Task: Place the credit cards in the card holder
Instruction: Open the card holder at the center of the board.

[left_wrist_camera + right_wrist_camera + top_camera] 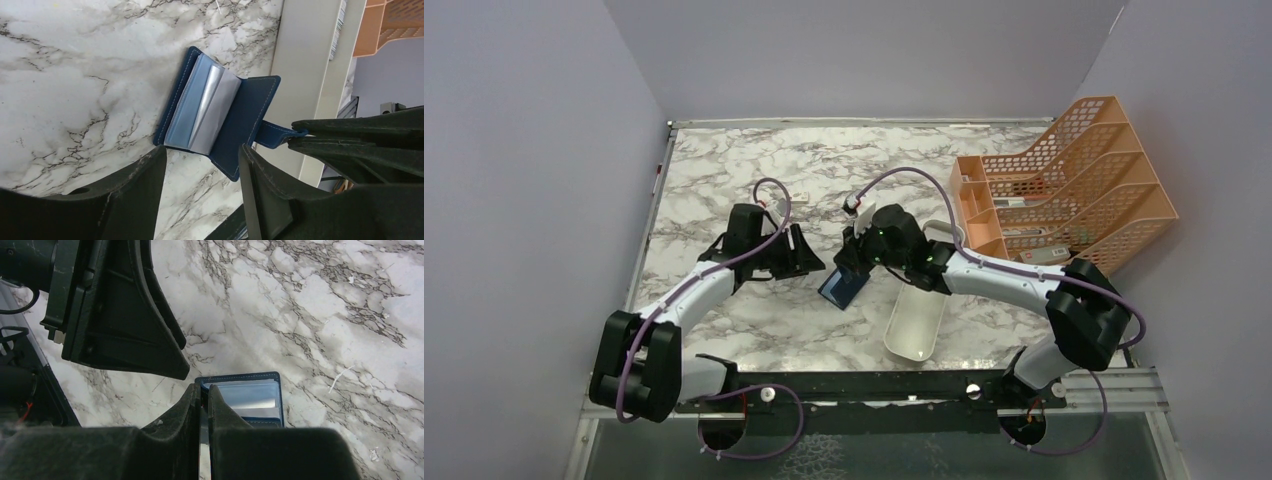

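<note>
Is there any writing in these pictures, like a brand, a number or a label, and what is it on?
No text can be read in any view.
Card holder: plain blue, no lettering shows.
Orange rack: the things stored in it may carry print, but it is too small and blurred to read.

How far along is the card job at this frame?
Nearly done, it seems: a grey card sits inside the open card holder. In hand: the right fingers pinch its snap tab; the left fingers stand open, empty. Left: perhaps seating the card; no loose card is in view.
</note>
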